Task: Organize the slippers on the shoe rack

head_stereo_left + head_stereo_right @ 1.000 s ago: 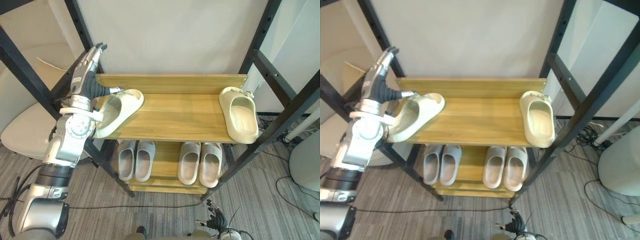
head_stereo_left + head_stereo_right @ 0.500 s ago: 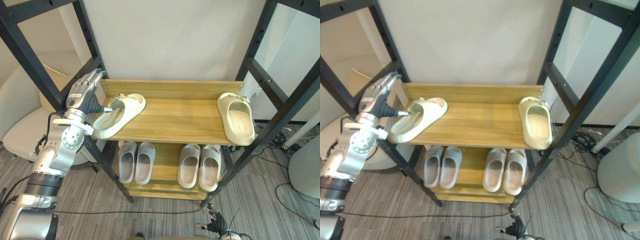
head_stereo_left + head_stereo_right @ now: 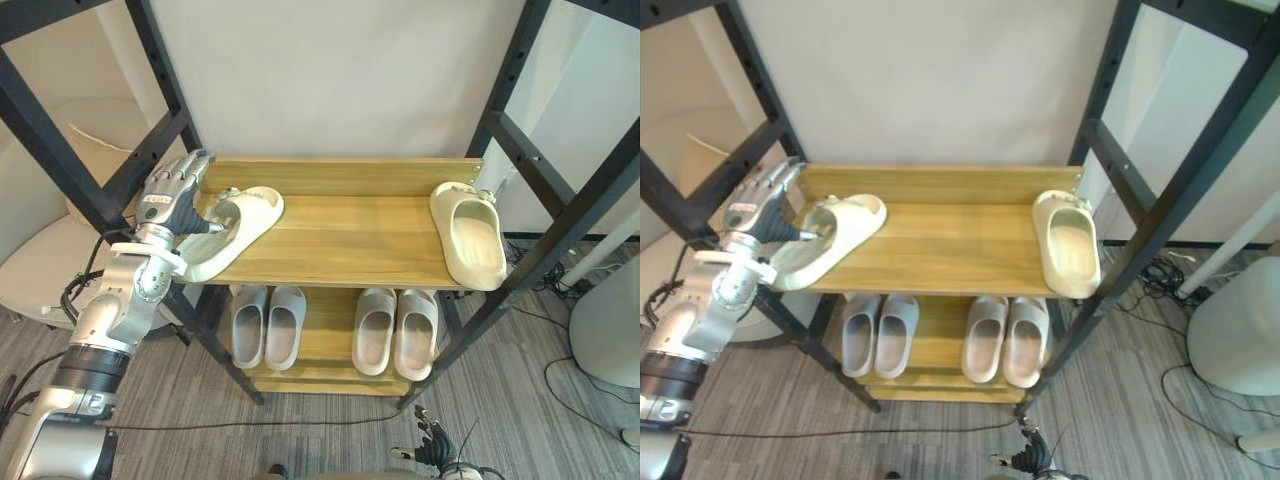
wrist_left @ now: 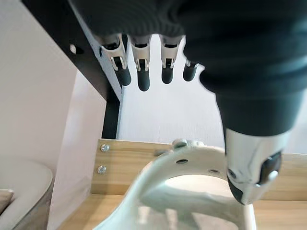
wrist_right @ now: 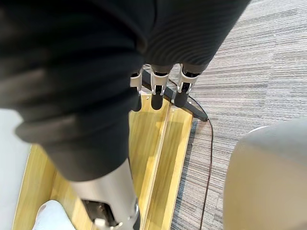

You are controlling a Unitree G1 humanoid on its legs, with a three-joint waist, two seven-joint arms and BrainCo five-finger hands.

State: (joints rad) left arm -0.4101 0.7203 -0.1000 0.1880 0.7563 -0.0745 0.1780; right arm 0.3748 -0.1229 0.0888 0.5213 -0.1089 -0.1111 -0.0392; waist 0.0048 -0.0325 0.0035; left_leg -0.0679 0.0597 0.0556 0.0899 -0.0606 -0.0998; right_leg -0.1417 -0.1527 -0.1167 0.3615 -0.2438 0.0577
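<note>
Room: grey striped carpet floor (image 3: 560, 400) and a white wall panel (image 3: 330, 80) behind a black-framed shoe rack (image 3: 350, 240) with pale wooden shelves.
Left robot hand: my left robot hand (image 3: 168, 195) sits at the end of the top shelf. Its fingers (image 4: 143, 72) are straight and spread upward, clasping nothing. Only the thumb (image 4: 252, 172) rests against the slipper's upper band. I read that as a nudging contact, not a hold.
Task slipper: the angled cream foam slipper (image 3: 235, 232) lies right against that thumb. It is skewed across the shelf, with one end hanging past the front edge just below the hand.
Mate: the straight cream foam slipper (image 3: 468, 235) is at the opposite end of the shelf, well apart from the hand, lying front to back.
Lower shelf: two pairs of grey foam slippers (image 3: 268, 325) (image 3: 397, 330) sit below the hand, each pair side by side and squared up. I take them as the pattern to copy.
Right robot hand: my right robot hand (image 5: 155, 91) hangs low, far from the left one, fingers relaxed and empty. I judge it idle because the work sits on the left's side.
Next move: the cream pair is split, so the angled slipper wants sliding inward toward its mate, then straightening.
Risk: with that overhang, an off-line push could tip it off the shelf.
</note>
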